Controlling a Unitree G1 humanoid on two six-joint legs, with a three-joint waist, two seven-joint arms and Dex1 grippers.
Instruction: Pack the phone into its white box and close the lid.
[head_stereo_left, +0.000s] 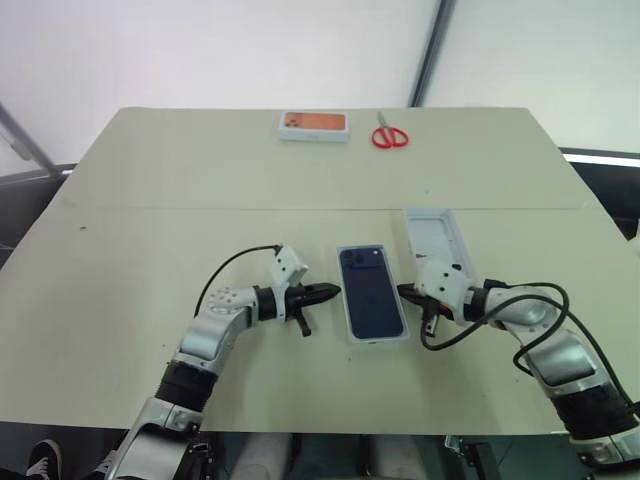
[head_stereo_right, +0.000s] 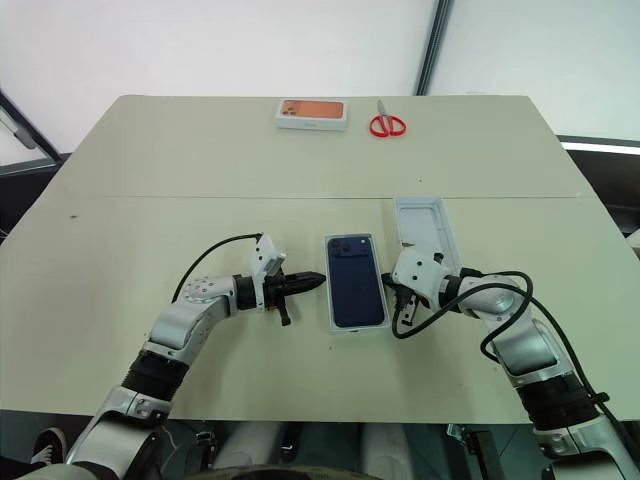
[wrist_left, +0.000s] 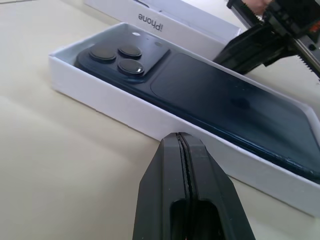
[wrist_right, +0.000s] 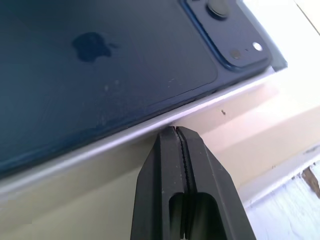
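Flanking the white box (head_stereo_left: 378, 338) on both long sides, grippers pinched together
The phone (head_stereo_left: 371, 292) lies back-up inside the box, near the front middle of the beige table (head_stereo_left: 150, 200); the lid (head_stereo_left: 436, 236) rests open-side up just right of it. Bare tabletop spreads all round; an orange-faced box (head_stereo_left: 314, 125) and red scissors (head_stereo_left: 390, 135) sit well apart near the far edge. Left gripper (head_stereo_left: 330, 292) points level at the left wall, right gripper (head_stereo_left: 406, 293) tips down against the right wall
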